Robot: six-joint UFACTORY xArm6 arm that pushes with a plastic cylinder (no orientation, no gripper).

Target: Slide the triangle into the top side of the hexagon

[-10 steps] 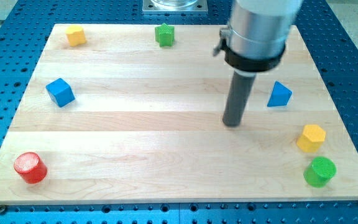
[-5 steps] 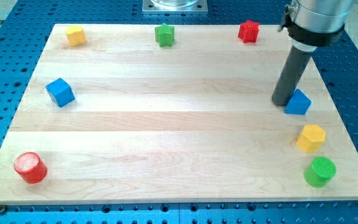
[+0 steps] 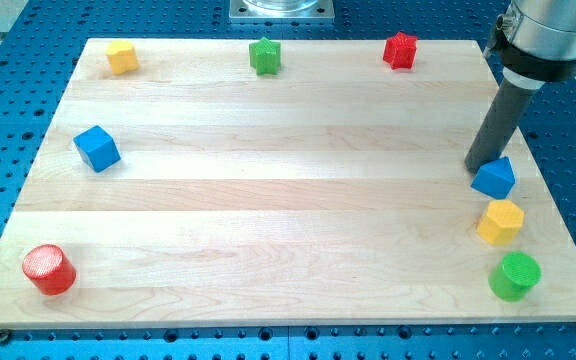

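- Tip [image 3: 482,165] down on the bench [image 3: 268,210] at the view's right, touching the upper-left side of the blue triangle [image 3: 495,178].
- No claw fitted, only a plain rod; nothing held.
- Triangle just above the yellow hexagon [image 3: 500,221], about touching its top.
- Green cylinder [image 3: 514,275] below the hexagon.
- Elsewhere: blue cube [image 3: 97,148], red cylinder [image 3: 48,269], and yellow [image 3: 121,57], green [image 3: 264,55] and red [image 3: 400,50] blocks along the top edge.

Pale wooden board [image 3: 268,200], blue perforated metal table [image 3: 8,120] around it, even bright light
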